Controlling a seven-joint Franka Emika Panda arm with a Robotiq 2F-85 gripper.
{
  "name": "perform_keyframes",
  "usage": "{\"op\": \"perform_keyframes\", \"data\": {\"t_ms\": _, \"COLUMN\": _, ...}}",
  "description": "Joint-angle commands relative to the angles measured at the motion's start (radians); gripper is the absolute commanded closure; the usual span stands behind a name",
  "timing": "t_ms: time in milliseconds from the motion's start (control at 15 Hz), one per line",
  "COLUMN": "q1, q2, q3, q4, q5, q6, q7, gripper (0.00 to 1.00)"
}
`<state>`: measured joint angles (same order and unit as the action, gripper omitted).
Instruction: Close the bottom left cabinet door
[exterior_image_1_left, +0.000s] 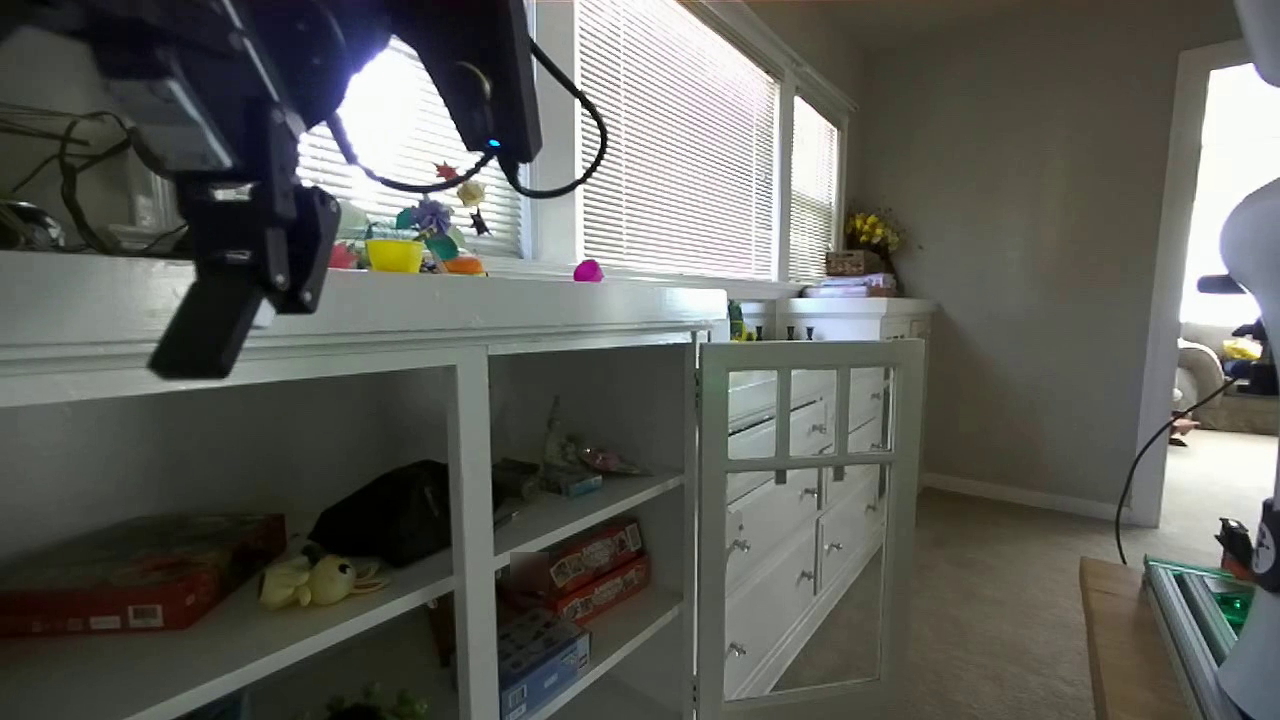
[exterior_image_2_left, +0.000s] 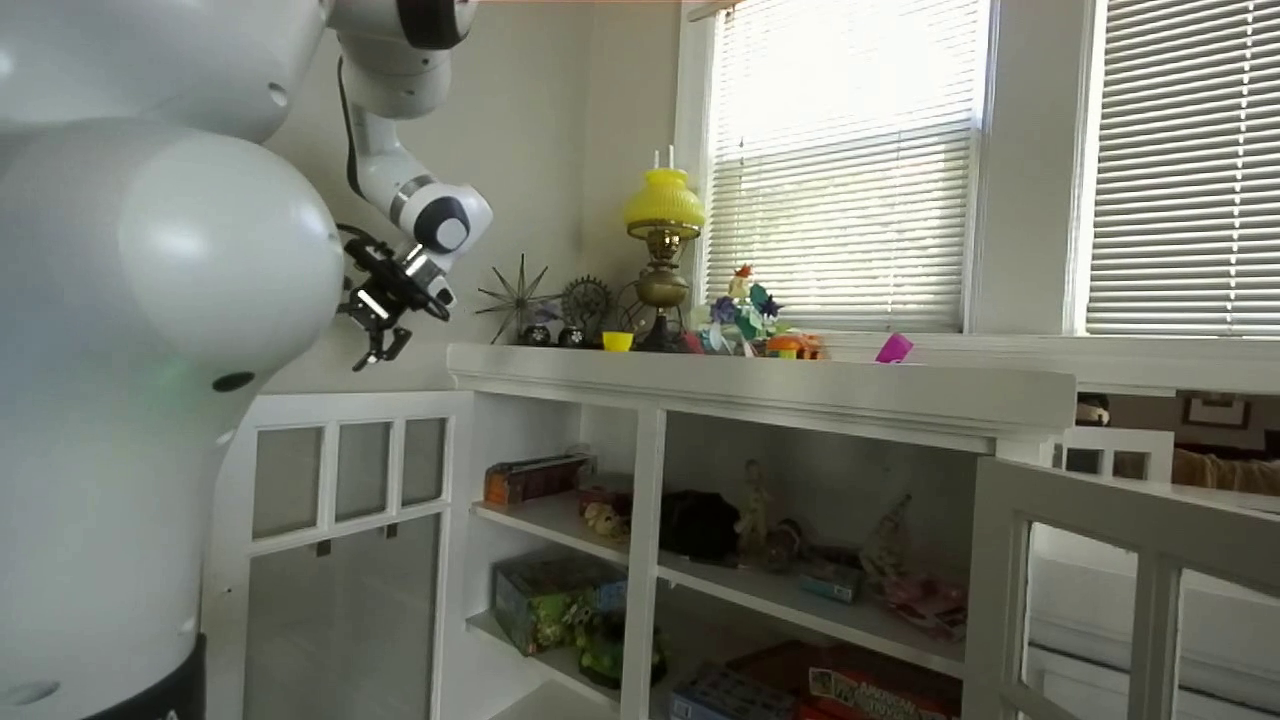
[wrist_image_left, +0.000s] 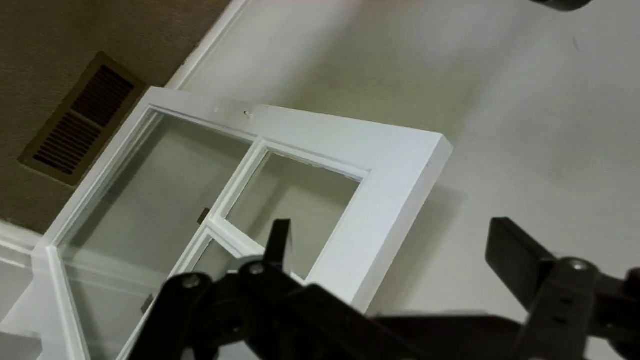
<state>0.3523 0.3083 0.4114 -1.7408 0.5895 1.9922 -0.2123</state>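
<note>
The bottom left cabinet door (exterior_image_2_left: 345, 527) is white with glass panes and stands swung open near the wall in an exterior view. Its top corner also shows in the wrist view (wrist_image_left: 215, 219). It is out of view in the exterior view that shows my gripper (exterior_image_1_left: 245, 300) close up. My gripper (exterior_image_2_left: 385, 345) is above the door's top edge. In the wrist view my gripper (wrist_image_left: 390, 230) is open and empty, its fingers wide apart. The door's top edge runs through the gap between them in the picture. I see no contact with the door.
A narrower white paned door (exterior_image_1_left: 712, 520) stands open at the right, also in an exterior view (exterior_image_2_left: 1000, 560). The cabinet top (exterior_image_2_left: 760, 385) bears a yellow lamp (exterior_image_2_left: 665, 205) and ornaments. Shelves hold boxes and toys. A floor vent (wrist_image_left: 82, 120) lies by the wall (wrist_image_left: 525, 125).
</note>
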Motion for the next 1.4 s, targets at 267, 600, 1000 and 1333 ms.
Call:
{"op": "perform_keyframes", "data": {"t_ms": 267, "q1": 0.089, "q2": 0.082, "q3": 0.032, "q4": -0.052, "q5": 0.055, "q6": 0.212, "q7": 0.144, "gripper": 0.0}}
{"op": "perform_keyframes", "data": {"t_ms": 600, "q1": 0.109, "q2": 0.089, "q3": 0.035, "q4": -0.054, "q5": 0.027, "q6": 0.297, "q7": 0.173, "gripper": 0.0}}
{"op": "perform_keyframes", "data": {"t_ms": 1000, "q1": 0.142, "q2": 0.121, "q3": 0.033, "q4": -0.022, "q5": -0.013, "q6": 0.374, "q7": 0.213, "gripper": 0.0}}
{"op": "perform_keyframes", "data": {"t_ms": 1333, "q1": 0.164, "q2": 0.144, "q3": 0.027, "q4": -0.004, "q5": -0.068, "q6": 0.382, "q7": 0.251, "gripper": 0.0}}
